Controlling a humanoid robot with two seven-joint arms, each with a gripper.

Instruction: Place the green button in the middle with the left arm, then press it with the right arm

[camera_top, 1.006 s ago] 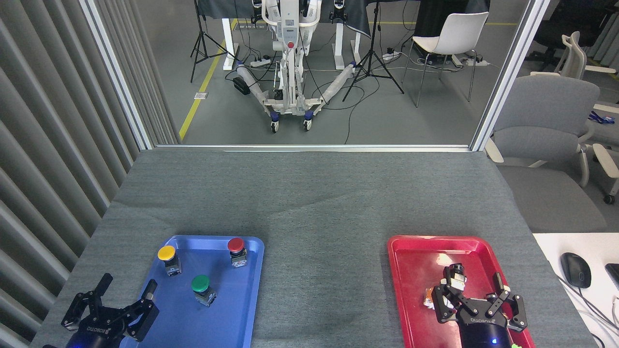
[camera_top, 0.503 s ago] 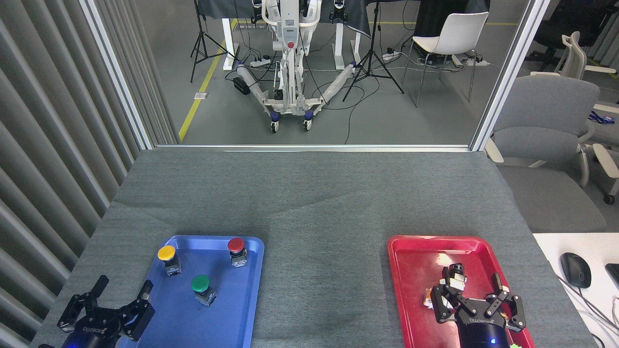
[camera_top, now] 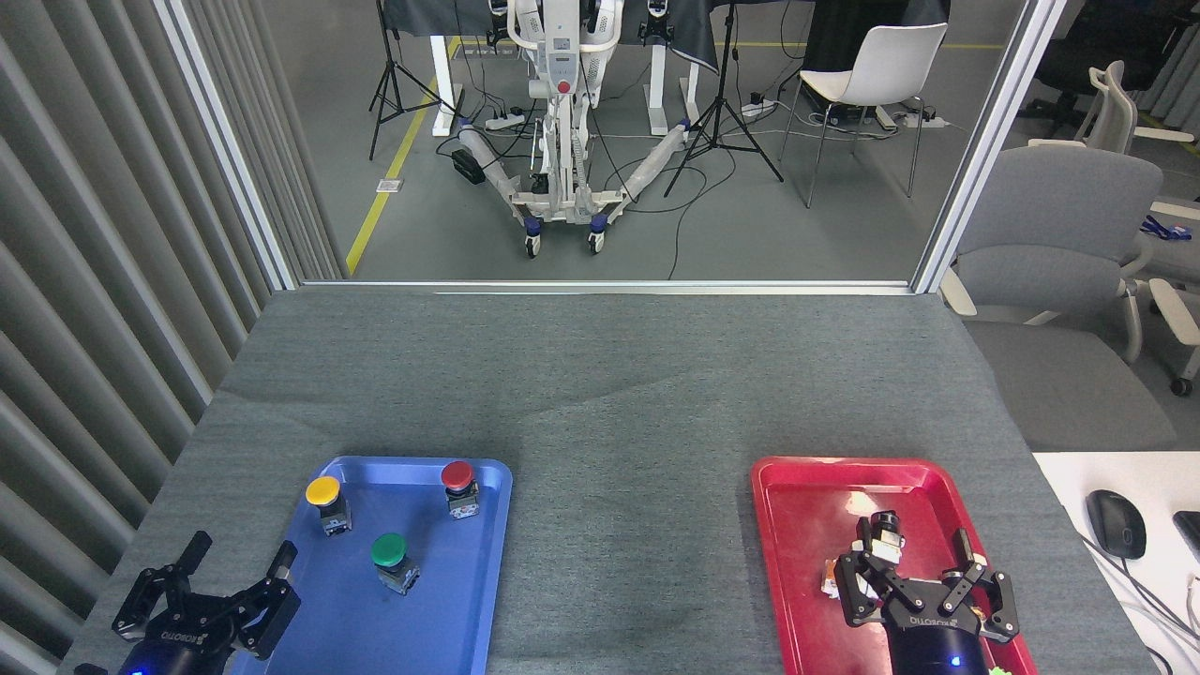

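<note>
Count: three push buttons, two trays, two grippers. Blue tray (camera_top: pixel 487 581) holds all three: the green button (camera_top: pixel 391 561) just ahead and to the right of the left gripper (camera_top: pixel 236 562), the yellow button (camera_top: pixel 327 502) further ahead of it, the red button (camera_top: pixel 458 487) furthest ahead and right. Buttons stand upright and apart from each other.

Left gripper: fingers spread, holding nothing, hovering over the tray's near left corner, not touching the green button. Right gripper (camera_top: pixel 911 551): fingers spread, empty, over the red tray (camera_top: pixel 797 525). A small black-and-silver block (camera_top: pixel 882 532) lies just beyond its left finger; a small orange-white item (camera_top: pixel 831 577) sits just left of it.

Writing: white "ROBOTIQ" lettering on both gripper bodies, seen inverted on the right one.

The middle (camera_top: pixel 628 525), bare grey cloth between the trays, lies right of the left gripper. Computer mouse (camera_top: pixel 1116 523) lies on a white surface right of the right gripper.
</note>
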